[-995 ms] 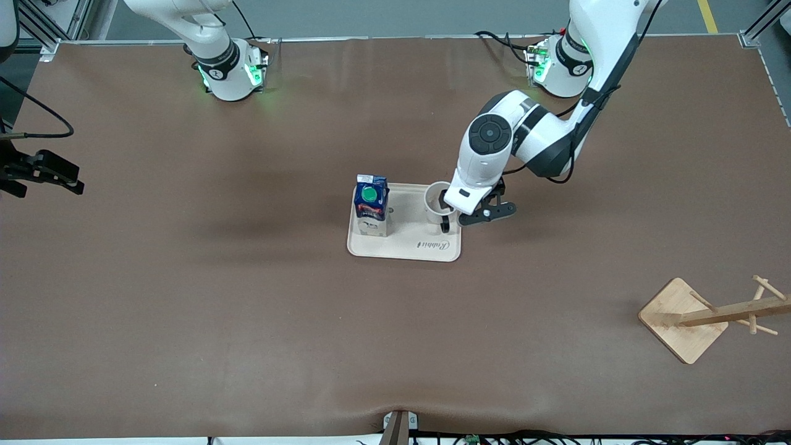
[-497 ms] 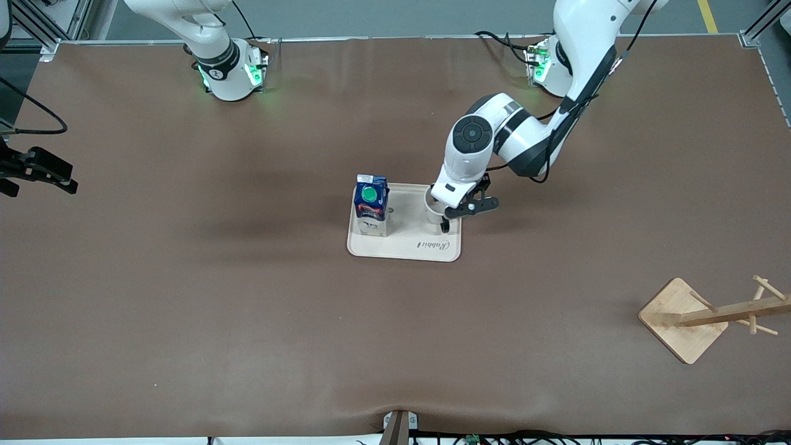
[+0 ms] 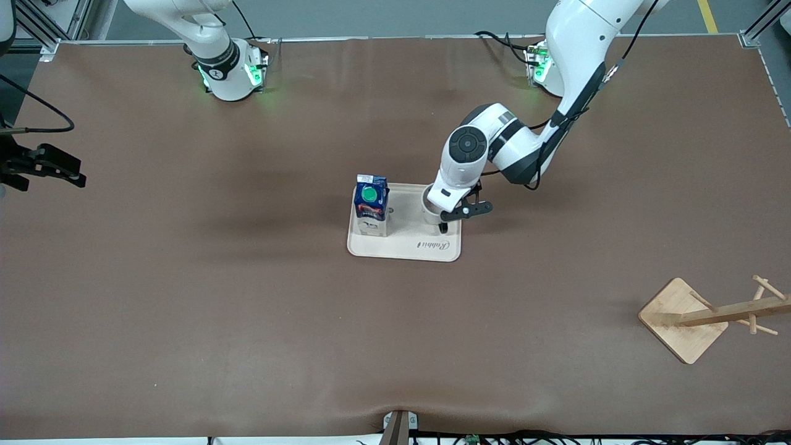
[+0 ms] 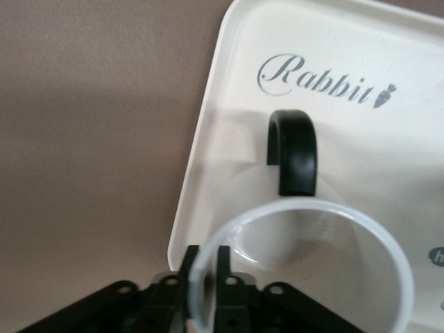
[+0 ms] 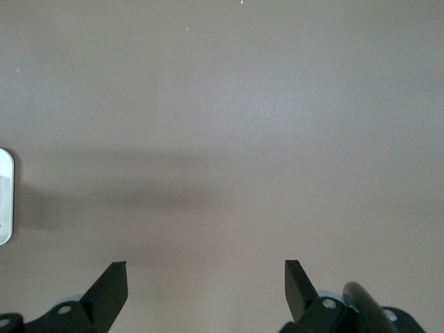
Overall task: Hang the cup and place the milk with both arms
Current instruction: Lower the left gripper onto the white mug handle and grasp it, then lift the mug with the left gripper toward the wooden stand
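Two white arms reach over the brown worktop, and only one is at the task's things. The left end effector is down at the cup, which stands upright on the cream tray near the middle of the worktop, at the tray's end toward the left arm. In the left wrist view its fingers stand close together with the cup's white rim pinched between them, one inside the cup and one outside, so it has hold of the cup by its wall. The cup's black loop handle points toward the front camera and toward the "Rabbit" lettering printed on the tray. The milk stands upright on the same tray, at the end toward the right arm, apart from the cup, its green cap facing up. The right end effector hangs over bare worktop at the right arm's end, well apart from the tray, its fingers spread wide with nothing between them; that arm waits. A wooden cup rack stands near the front camera toward the left arm's end, well apart from the tray.
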You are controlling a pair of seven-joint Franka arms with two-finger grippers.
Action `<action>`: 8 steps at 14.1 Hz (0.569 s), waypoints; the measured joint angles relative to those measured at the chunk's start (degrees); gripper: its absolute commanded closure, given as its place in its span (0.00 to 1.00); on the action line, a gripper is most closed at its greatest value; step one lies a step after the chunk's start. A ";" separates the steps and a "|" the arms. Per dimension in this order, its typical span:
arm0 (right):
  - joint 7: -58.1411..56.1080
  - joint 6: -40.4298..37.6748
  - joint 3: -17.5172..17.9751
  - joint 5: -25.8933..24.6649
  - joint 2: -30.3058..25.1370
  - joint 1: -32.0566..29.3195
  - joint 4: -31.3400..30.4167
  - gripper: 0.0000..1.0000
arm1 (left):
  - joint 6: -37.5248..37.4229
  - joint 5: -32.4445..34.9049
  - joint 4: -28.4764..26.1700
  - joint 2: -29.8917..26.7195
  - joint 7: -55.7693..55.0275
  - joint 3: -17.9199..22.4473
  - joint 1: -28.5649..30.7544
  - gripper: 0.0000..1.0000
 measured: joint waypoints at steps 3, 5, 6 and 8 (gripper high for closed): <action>0.01 -2.22 0.13 0.00 0.66 0.13 -0.01 0.00 | 0.00 0.00 1.57 -0.09 0.00 0.02 0.19 1.00; 0.00 -4.48 -0.03 0.00 0.84 0.00 0.00 0.00 | -0.68 0.00 3.20 -0.89 0.00 0.07 0.54 1.00; -0.05 -5.49 -0.08 0.00 0.80 -0.10 0.09 0.00 | -1.76 0.01 4.27 -1.83 0.02 0.11 0.90 1.00; -0.08 -6.80 0.01 0.00 0.71 -0.02 1.02 0.00 | -5.64 0.03 6.96 -4.86 0.42 0.18 2.77 1.00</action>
